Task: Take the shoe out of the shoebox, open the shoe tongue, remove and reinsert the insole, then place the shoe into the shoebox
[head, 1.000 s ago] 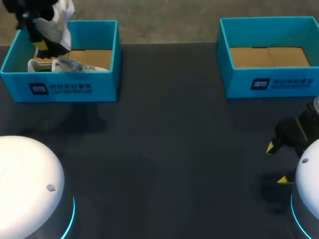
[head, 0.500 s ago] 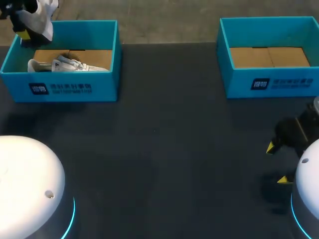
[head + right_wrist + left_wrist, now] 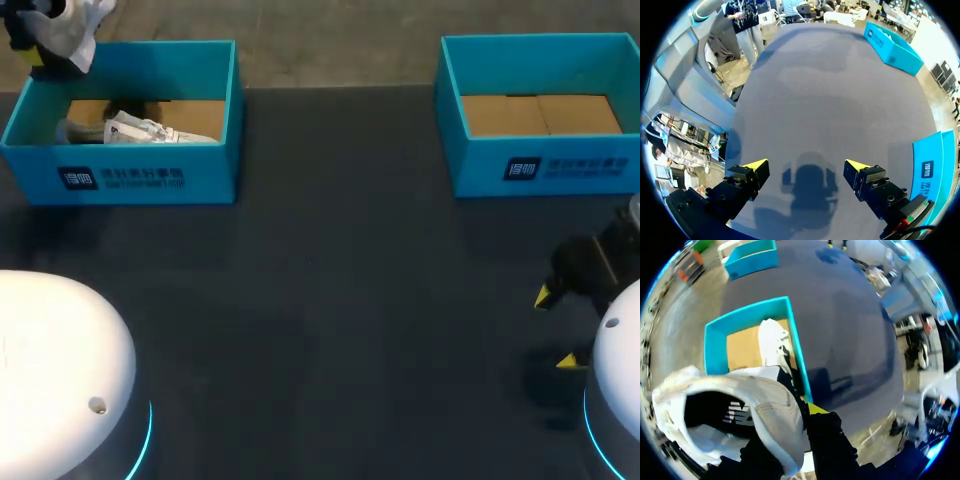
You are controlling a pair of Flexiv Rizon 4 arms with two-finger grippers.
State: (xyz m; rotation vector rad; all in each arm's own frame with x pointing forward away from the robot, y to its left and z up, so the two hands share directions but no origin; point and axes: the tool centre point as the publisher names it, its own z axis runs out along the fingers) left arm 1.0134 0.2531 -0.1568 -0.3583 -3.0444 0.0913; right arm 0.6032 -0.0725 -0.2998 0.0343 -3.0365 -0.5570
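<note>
My left gripper hangs above the far left corner of the left blue shoebox, shut on a white shoe. In the left wrist view that shoe fills the space at my fingers, its dark opening facing the camera, with one yellow tip beside it. A second white shoe lies on its side on the box's cardboard floor, and shows in the wrist view as the second shoe well below the gripper. My right gripper is open low over the table at the front right, with nothing between its fingers.
A second blue shoebox stands at the back right, showing only its cardboard floor. Dark tabletop spreads between the two boxes and forward to my arm bases.
My left gripper has moved a little down and back to the left over the left box, carrying the white shoe. The other shoe stays in the box. The right arm has kept still.
</note>
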